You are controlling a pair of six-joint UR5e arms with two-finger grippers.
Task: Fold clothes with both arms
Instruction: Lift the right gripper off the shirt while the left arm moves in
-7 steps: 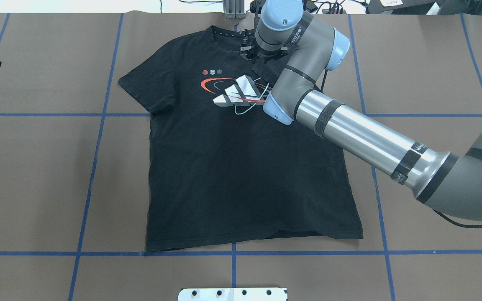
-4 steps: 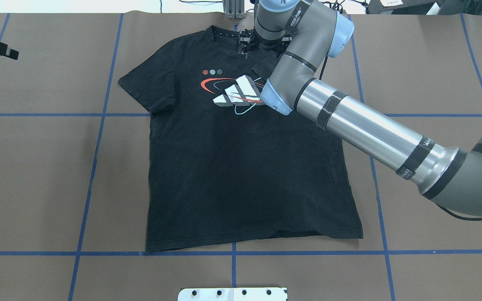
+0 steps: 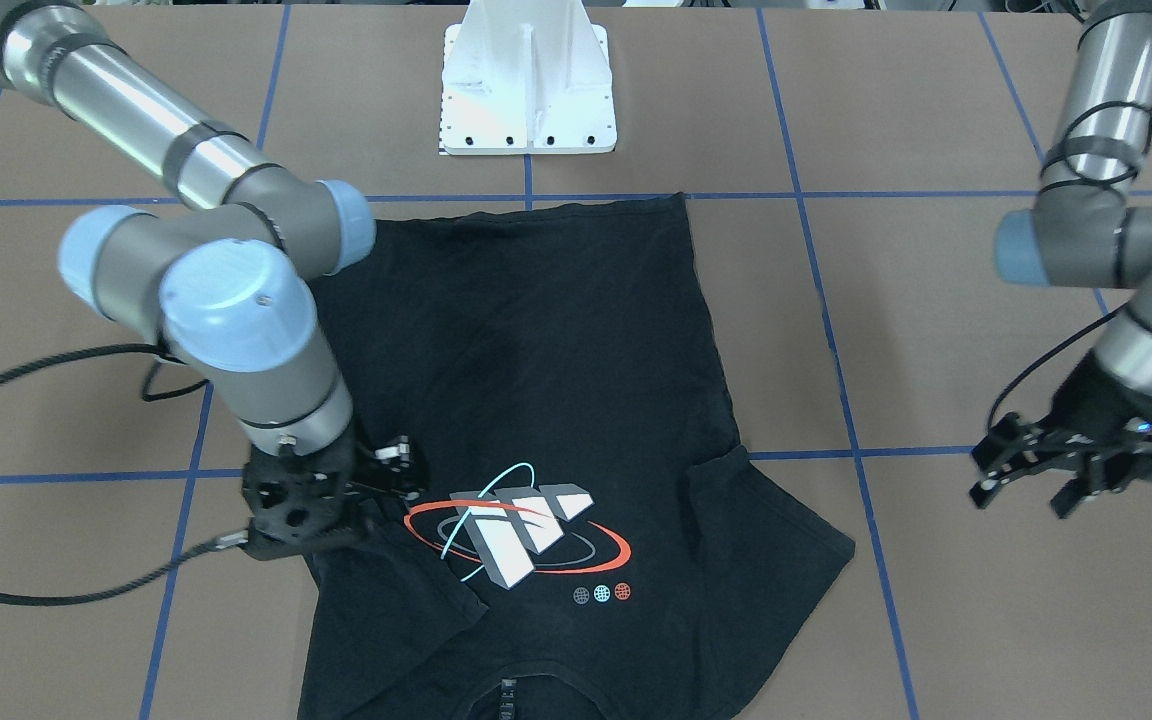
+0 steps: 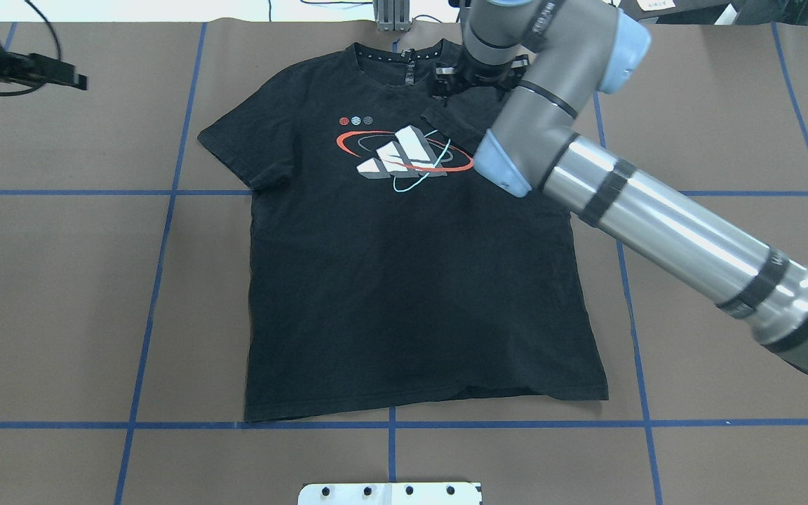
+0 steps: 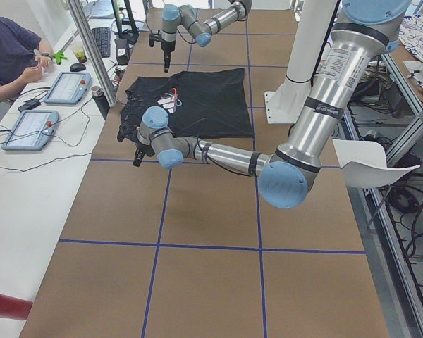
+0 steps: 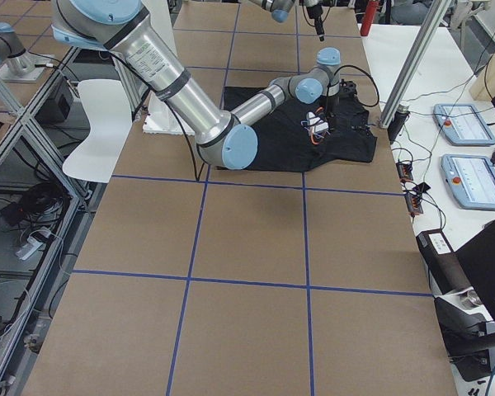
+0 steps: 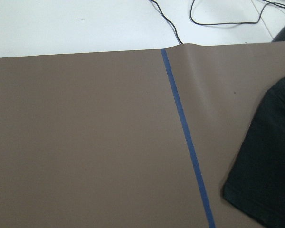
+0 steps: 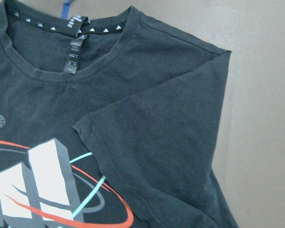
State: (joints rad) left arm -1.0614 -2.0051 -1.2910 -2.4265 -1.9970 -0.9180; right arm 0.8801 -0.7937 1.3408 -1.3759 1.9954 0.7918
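L jaws open – empty, off tee (image 4: 404,294)

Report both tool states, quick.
Left tool: open, holding nothing.
Right tool: open or closed cannot be told, its tips are hidden under the wrist; holding nothing, above the T-shirt sleeve.

Matt cloth T-shirt (image 4: 404,294) on matt paper table cover (image 4: 60,294) — glossy metal right arm (image 4: 656,217).

Robotics lab: brown table (image 4: 60,280) w/ blue tape grid (image 4: 165,193), teach pendants (image 5: 67,86) on white side bench (image 5: 28,190), seated person (image 5: 10,49), alu. frame posts (image 5: 92,49).
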